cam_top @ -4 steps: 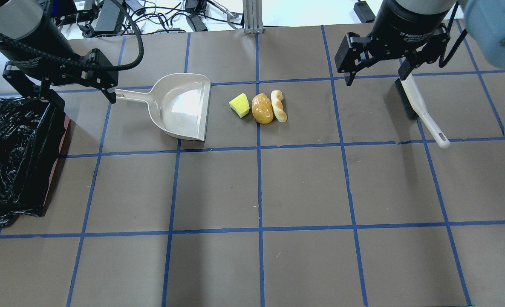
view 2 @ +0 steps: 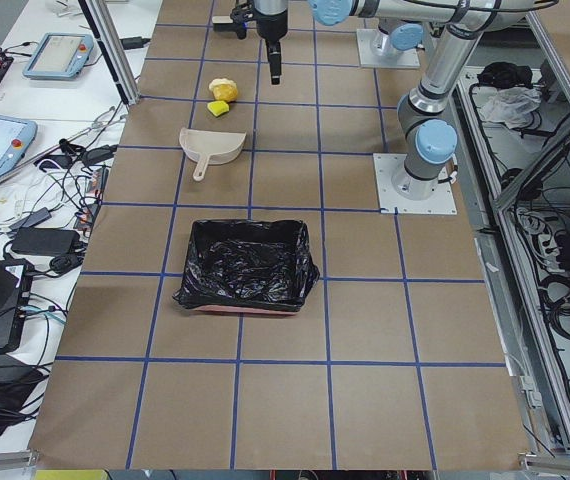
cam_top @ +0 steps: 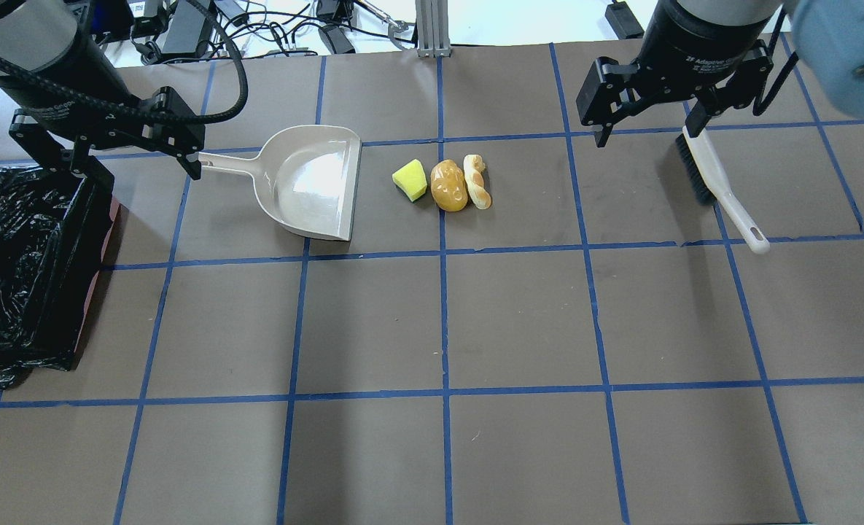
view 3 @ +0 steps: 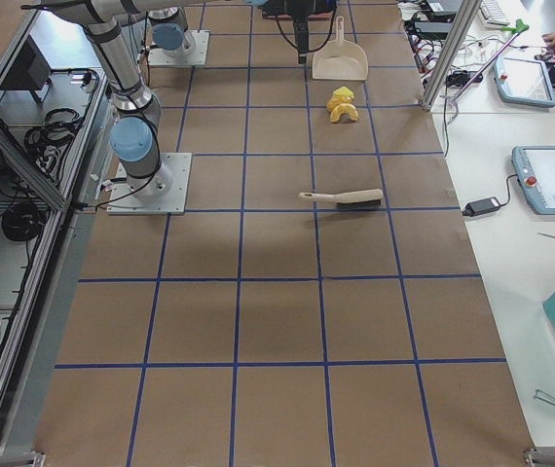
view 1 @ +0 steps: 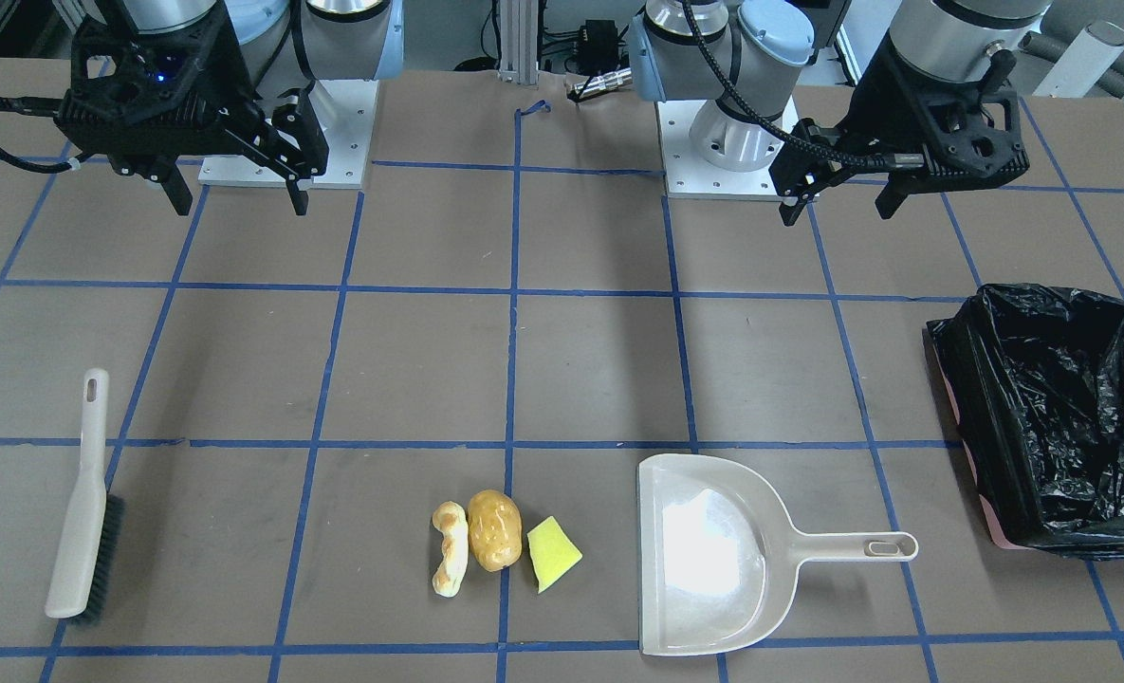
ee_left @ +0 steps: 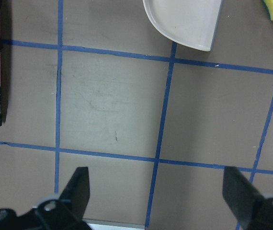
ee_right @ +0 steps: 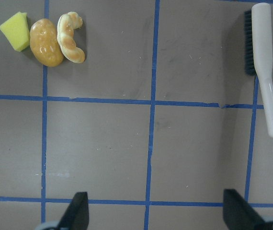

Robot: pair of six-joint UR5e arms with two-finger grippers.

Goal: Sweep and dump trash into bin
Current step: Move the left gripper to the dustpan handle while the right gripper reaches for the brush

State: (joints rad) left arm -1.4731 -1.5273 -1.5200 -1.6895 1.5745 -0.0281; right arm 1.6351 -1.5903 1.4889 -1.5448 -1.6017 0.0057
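The trash lies in a row on the table: a yellow-green sponge wedge (cam_top: 410,179), a golden-brown potato-like lump (cam_top: 449,186) and a pale twisted bread piece (cam_top: 477,182). They also show in the right wrist view, with the sponge (ee_right: 16,31), the lump (ee_right: 46,42) and the bread (ee_right: 70,37). The bin (cam_top: 103,240), pinkish with a black bag, stands at the left edge. My left gripper (cam_top: 147,173) is open and empty, raised over bare table. My right gripper (cam_top: 647,137) is open and empty, raised over bare table.
A beige dustpan (cam_top: 308,182) lies just left of the trash, its open mouth towards the sponge and its handle towards the bin. A white hand brush (cam_top: 716,182) with black bristles lies to the right of the trash. Blue tape lines grid the brown table.
Both grippers have shifted only very slightly. Nothing on the table has moved.
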